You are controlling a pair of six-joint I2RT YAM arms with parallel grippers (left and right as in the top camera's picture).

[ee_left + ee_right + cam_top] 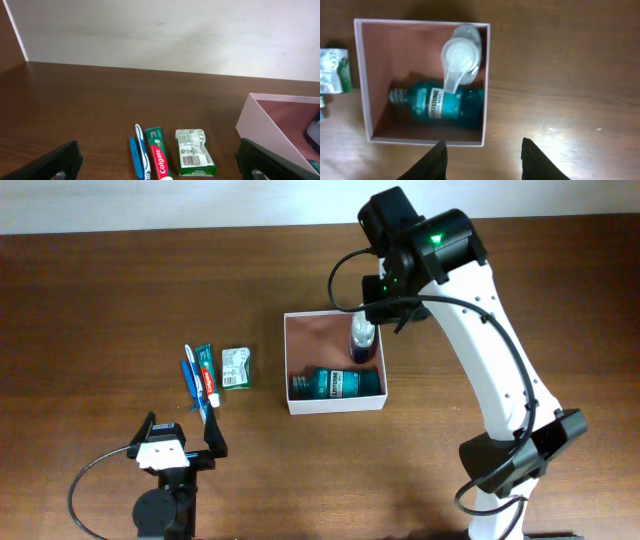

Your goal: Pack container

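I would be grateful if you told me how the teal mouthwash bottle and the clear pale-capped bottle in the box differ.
The teal plastic mouthwash bottle lies on its side; the clear pale-capped bottle stands upright. The teal bottle is bulkier and labelled; the clear one shows no label. Both sit inside the white-walled pink-lined square container.

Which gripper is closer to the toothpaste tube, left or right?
Left. The left gripper is open just below the toothpaste in the overhead view; the right gripper hangs over the container, well to the side.
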